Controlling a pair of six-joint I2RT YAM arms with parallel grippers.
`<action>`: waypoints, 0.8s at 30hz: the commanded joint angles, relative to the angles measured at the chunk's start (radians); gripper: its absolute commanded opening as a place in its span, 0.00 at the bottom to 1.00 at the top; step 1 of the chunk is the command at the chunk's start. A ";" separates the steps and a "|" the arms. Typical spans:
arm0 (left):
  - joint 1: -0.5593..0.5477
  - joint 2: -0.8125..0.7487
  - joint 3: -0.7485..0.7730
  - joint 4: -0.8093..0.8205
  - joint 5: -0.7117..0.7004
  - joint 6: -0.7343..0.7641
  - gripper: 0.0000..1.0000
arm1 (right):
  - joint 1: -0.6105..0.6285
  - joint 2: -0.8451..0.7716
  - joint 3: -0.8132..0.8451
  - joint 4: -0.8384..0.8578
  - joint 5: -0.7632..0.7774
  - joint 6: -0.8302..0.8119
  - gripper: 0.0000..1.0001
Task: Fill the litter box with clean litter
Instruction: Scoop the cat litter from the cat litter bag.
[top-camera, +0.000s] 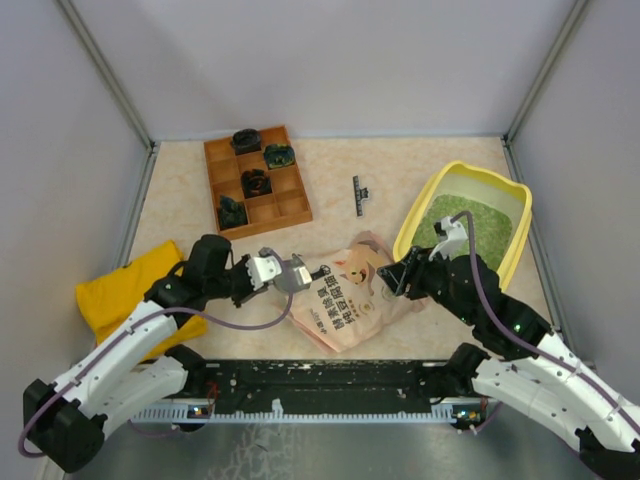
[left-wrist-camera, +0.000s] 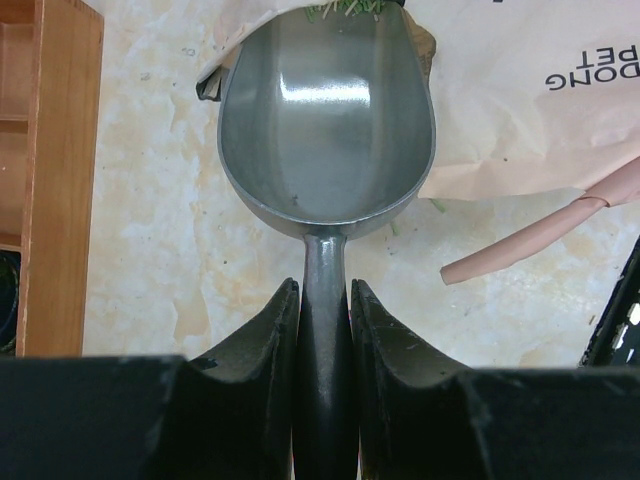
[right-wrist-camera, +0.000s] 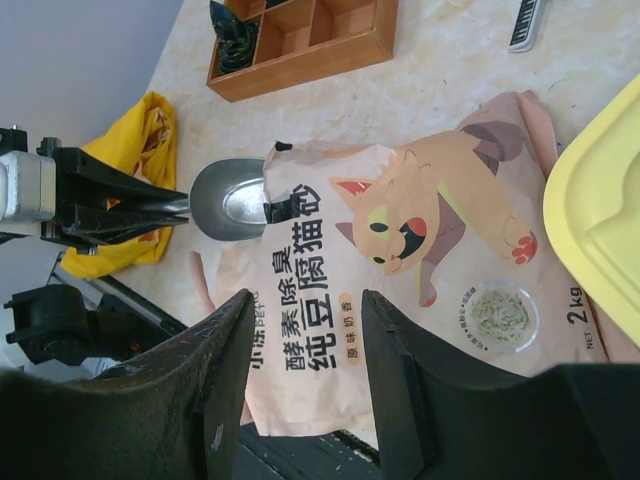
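The yellow litter box stands at the back right with green clean litter spread over its floor. A pink cat-print pouch lies flat in the middle of the table. My left gripper is shut on the handle of a grey scoop. The scoop's bowl is empty and its tip is at the pouch's torn mouth, where a few green granules show. My right gripper hovers open over the pouch's near right part with nothing between its fingers. The box rim is just right of it.
A brown wooden compartment tray holding dark items stands at the back left. A yellow cloth bag lies under the left arm. A small black comb-like strip lies between tray and box. A black rail runs along the near edge.
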 joint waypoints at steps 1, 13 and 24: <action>0.012 -0.034 0.007 -0.006 0.000 -0.003 0.00 | -0.006 0.003 0.017 0.064 -0.009 -0.020 0.47; 0.028 -0.063 0.029 -0.072 -0.033 0.014 0.00 | -0.005 0.003 0.022 0.056 -0.002 -0.037 0.47; 0.031 -0.071 0.086 -0.140 -0.035 0.034 0.00 | -0.006 0.006 0.019 0.068 -0.006 -0.038 0.47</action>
